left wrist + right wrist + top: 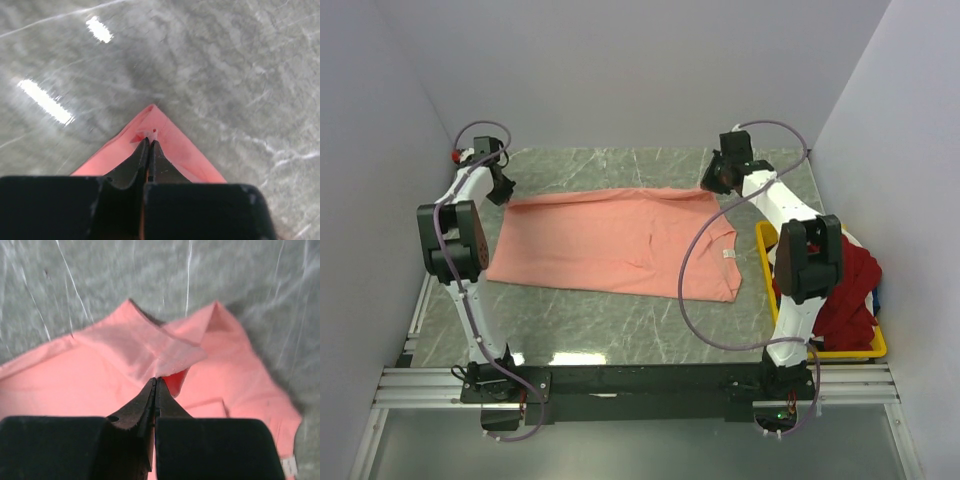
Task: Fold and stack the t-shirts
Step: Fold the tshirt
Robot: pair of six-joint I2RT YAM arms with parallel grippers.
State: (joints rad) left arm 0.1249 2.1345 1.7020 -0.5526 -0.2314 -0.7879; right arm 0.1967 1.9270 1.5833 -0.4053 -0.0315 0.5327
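A salmon-pink t-shirt (615,243) lies spread across the grey marble table, its far edge lifted at both ends. My left gripper (506,192) is shut on the shirt's far left corner (152,131), jaws pressed together on the cloth. My right gripper (712,184) is shut on the shirt's far right corner (175,357), where a fold of cloth rises at the tips. A deep red t-shirt (848,290) with bits of dark blue cloth lies heaped in the yellow bin at the right.
The yellow plastic bin (766,240) stands at the table's right edge beside the right arm. Grey walls close in the table at the back and on both sides. A black rail (640,380) runs along the near edge.
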